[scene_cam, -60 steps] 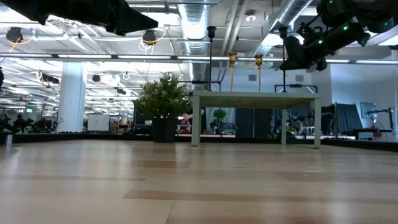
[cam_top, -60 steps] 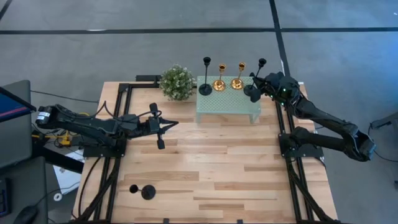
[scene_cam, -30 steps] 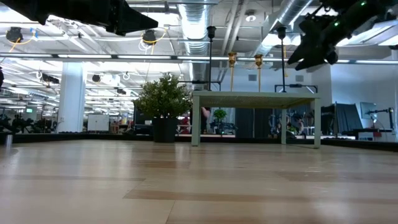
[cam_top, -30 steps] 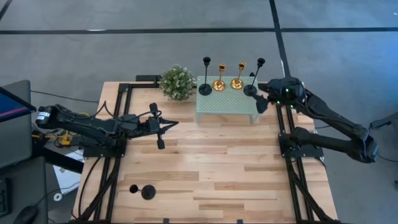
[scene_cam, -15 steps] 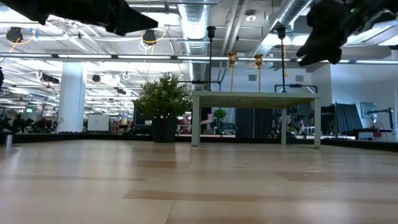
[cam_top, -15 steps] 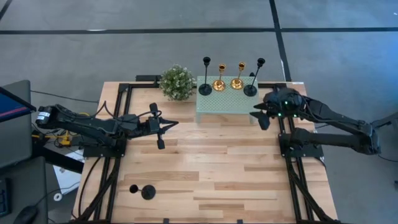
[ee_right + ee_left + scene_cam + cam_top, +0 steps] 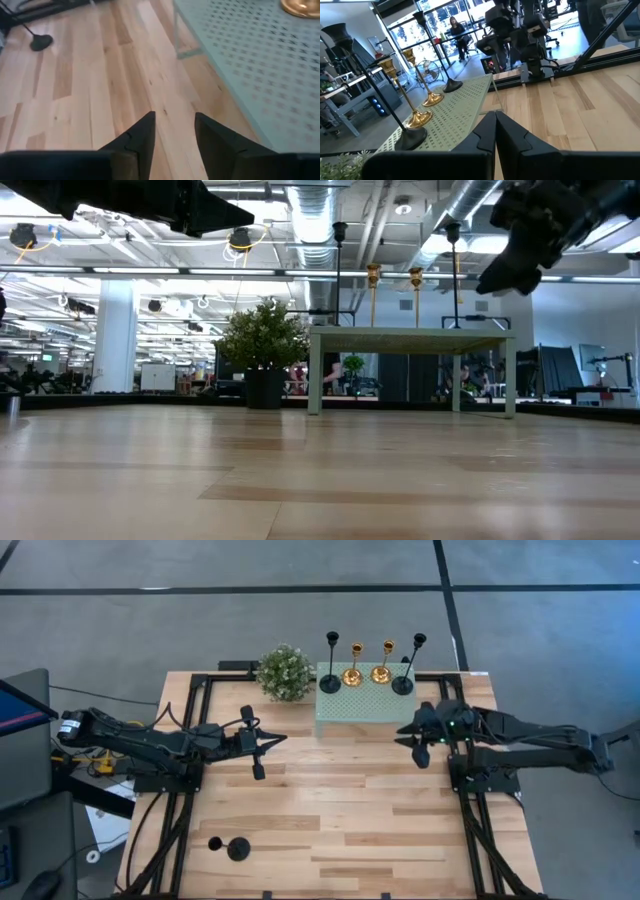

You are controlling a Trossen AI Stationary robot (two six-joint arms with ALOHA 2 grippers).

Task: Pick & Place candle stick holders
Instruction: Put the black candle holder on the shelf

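Four candle stick holders stand upright on the mint-green perforated stand (image 7: 366, 708), which sits at the far side of the wooden counter (image 7: 330, 820): a black holder (image 7: 330, 670) at the stand's left far corner, two gold holders (image 7: 352, 669) (image 7: 383, 666) side by side at the middle of its far edge, and a second black holder (image 7: 407, 668) at its right far corner. The fifth, a black holder (image 7: 229, 848), stands upright on the counter, well apart from the stand, toward the near left corner. A leafy plant ball (image 7: 284, 672) sits just beside the stand's left end. The right gripper (image 7: 413, 739) hovers above the counter just off the stand's right near corner; its jaws are parted with a clear gap and hold nothing, the bare counter showing between them in the right wrist view. The left gripper (image 7: 262, 747) waits above the counter to the left of the stand, its jaws pressed fully together and empty, pointing toward the stand. The low view shows all four holders on top of the stand.
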